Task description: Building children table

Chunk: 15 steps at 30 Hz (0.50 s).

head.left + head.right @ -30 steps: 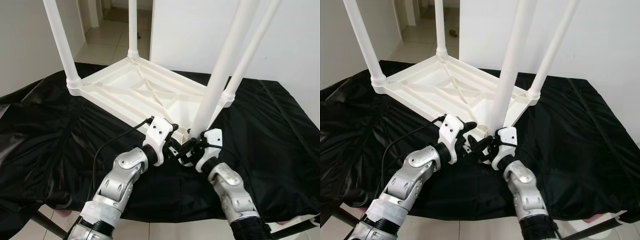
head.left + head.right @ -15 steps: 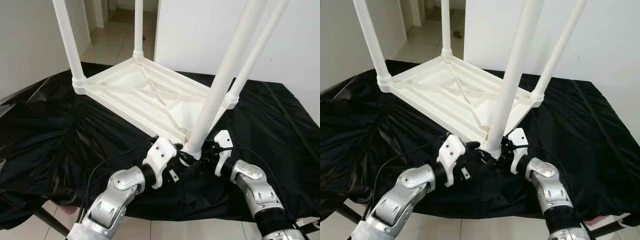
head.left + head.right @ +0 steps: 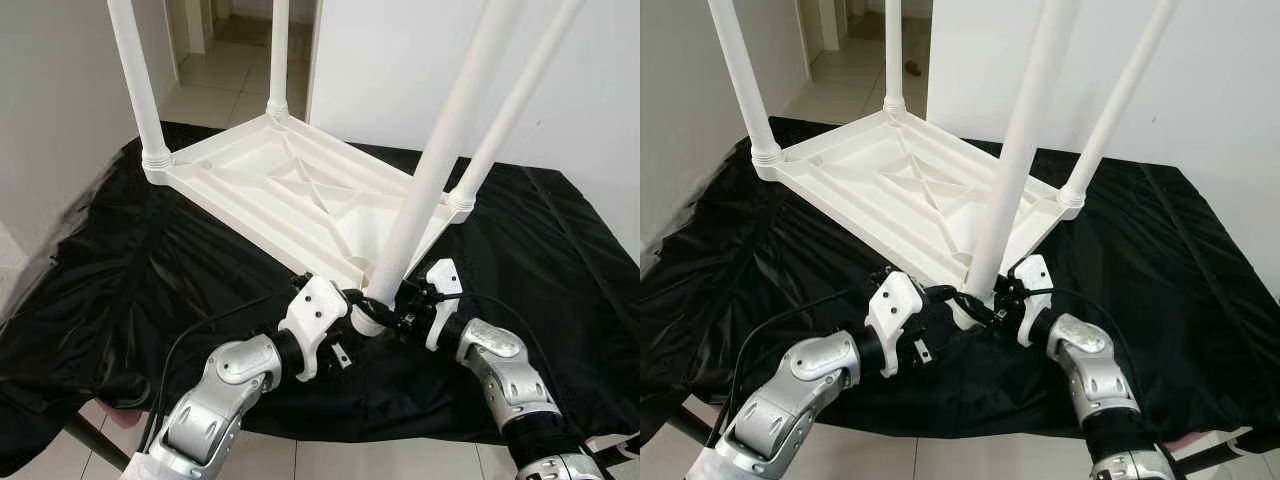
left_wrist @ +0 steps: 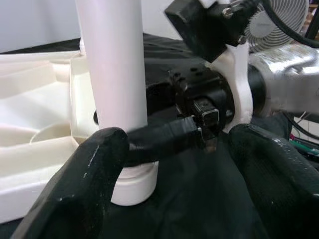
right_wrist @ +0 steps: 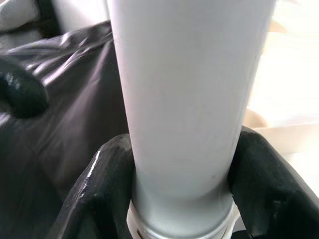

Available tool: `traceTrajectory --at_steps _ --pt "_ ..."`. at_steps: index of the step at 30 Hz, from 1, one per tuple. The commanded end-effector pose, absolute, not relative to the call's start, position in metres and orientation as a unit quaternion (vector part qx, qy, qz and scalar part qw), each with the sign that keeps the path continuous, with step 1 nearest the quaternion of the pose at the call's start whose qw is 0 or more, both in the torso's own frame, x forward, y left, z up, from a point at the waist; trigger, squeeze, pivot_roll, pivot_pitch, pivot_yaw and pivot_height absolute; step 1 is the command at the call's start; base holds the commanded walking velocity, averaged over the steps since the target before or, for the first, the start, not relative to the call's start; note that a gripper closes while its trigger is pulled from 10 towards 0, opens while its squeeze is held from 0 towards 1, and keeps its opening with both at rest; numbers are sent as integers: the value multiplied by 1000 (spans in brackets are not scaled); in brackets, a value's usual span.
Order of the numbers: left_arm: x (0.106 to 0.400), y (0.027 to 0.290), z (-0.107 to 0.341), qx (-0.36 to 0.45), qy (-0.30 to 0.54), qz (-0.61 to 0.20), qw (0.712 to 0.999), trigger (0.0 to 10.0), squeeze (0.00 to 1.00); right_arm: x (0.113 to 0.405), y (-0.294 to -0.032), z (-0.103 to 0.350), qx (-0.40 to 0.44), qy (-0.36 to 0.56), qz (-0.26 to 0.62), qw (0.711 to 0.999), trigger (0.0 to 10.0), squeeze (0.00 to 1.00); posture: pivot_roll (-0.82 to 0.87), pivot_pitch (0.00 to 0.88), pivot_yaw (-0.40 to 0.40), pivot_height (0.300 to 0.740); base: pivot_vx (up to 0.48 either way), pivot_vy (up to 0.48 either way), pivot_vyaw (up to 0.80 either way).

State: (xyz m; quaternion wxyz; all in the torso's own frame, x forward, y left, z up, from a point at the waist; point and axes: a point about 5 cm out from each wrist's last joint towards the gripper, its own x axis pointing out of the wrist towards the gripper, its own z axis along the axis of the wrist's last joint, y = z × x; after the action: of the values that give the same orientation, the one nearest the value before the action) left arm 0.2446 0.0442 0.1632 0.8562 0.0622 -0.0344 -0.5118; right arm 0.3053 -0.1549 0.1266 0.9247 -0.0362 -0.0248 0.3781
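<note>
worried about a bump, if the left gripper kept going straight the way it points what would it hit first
Most likely the right gripper, which sits straight ahead between the left gripper's open fingers, clamped on the near table leg. The leg itself stands just off to one side of that line. Depth is hard to judge here.

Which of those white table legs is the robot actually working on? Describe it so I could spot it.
On the black cloth lies an upside-down white table, legs up. At its nearest corner stands the leg: alone, the right gripper clamps its base.
</note>
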Motion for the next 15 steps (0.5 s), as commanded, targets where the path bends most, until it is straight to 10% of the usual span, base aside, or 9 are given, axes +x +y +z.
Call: traceTrajectory --at_steps 1,15 --pt "244 45 166 62 -36 -506 860 10000 0 300 -152 118 -7 -16 319 948 0 0 51 38 -110 740 0 0 0" --pt "259 41 172 54 -46 -497 865 10000 0 300 -151 110 11 0 25 1000 0 0 -9 30 -97 740 0 0 0"
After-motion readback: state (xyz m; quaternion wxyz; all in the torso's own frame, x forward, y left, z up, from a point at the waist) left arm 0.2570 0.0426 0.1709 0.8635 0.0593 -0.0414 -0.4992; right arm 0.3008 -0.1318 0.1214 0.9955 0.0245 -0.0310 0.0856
